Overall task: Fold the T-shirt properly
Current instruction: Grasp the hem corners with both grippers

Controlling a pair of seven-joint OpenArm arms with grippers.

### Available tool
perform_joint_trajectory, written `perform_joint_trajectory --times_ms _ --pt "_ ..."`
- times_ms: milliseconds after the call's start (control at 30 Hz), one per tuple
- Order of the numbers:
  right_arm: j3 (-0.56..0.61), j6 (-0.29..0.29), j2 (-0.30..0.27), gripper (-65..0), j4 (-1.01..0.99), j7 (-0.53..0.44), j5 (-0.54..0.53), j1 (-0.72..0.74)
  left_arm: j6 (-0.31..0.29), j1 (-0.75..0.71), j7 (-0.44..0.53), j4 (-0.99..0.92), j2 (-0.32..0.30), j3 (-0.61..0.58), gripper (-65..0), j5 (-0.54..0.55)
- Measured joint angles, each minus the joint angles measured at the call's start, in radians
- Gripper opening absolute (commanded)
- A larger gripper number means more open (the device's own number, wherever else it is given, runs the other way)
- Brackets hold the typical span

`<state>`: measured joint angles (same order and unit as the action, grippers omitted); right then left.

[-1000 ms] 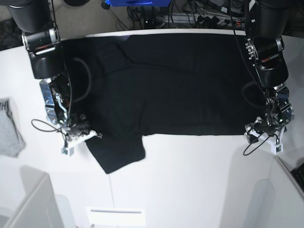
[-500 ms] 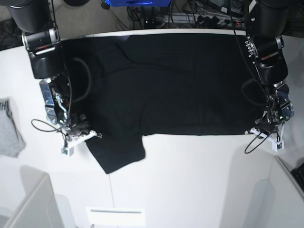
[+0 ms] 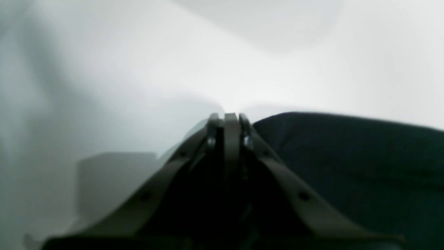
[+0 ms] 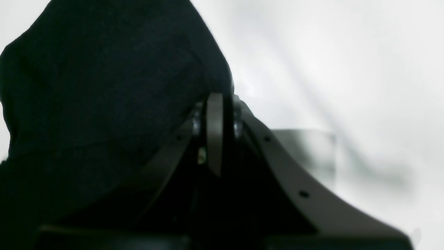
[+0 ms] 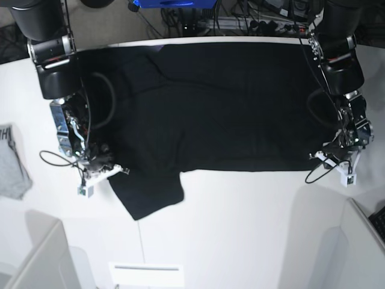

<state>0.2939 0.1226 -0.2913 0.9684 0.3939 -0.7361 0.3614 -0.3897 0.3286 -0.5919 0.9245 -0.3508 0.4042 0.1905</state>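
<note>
blur: both wrist views soft, so you can't judge cloth between the jaws | cut off: grey garment point(image 5: 12, 164) at base-view edge, left of the T-shirt point(image 5: 216, 102)

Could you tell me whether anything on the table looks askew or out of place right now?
The T-shirt lies mostly flat, but one sleeve sticks out past its near hem. A small grey garment lies apart at the table's edge.
</note>
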Motion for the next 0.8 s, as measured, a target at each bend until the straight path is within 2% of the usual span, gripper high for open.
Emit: perform_joint_trajectory --times_ms 67,233,400,633,800 --pt "-0.002 0.000 0.001 -65.0 0.026 0.006 0.000 -0.014 0.000 -0.013 -0.010 0.023 -0.001 0.000 -65.0 -0.001" --pt "-0.112 0.011 0.002 -65.0 0.085 0.026 -0.001 -0.052 0.000 -0.015 -0.012 0.027 -0.002 0.000 -65.0 -0.001" --pt "-0.117 0.010 -0.003 -65.0 0.099 0.043 0.002 -0.053 0.000 -0.022 -0.028 0.073 -0.001 0.000 -65.0 0.001" --pt "-0.117 0.011 -0.010 -65.0 0.143 0.043 0.004 -0.066 0.000 -0.038 -0.119 0.189 0.006 0.000 -65.0 0.000" --pt "-0.117 0.008 -0.009 -65.0 0.203 0.045 0.001 -0.092 -0.003 -0.076 -0.204 0.290 0.009 0.081 -65.0 0.000"
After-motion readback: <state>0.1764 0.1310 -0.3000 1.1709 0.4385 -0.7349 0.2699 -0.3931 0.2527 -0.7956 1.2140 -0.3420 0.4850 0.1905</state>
